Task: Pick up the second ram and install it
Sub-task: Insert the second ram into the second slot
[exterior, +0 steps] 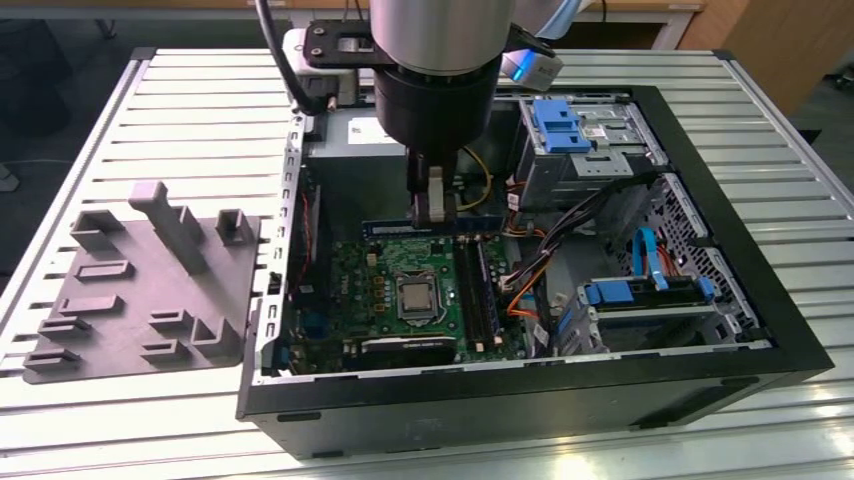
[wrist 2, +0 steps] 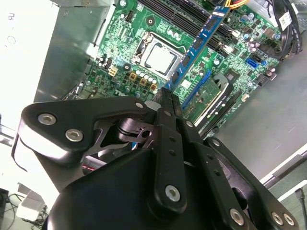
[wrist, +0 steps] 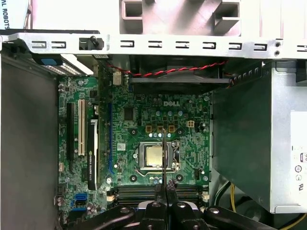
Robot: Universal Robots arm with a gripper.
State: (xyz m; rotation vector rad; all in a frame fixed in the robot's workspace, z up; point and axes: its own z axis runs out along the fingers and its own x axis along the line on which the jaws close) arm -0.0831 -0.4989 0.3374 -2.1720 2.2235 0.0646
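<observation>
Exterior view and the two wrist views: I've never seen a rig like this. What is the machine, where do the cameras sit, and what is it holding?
The machine is a robot arm ending in a gripper. The exterior view looks from off the arm at an open computer case lying on a slatted table, beside a gray fixture tray. Both wrist views come from cameras riding on the arm, looking past the gripper at the green motherboard. The gripper is shut on a RAM stick, held over that board.
</observation>
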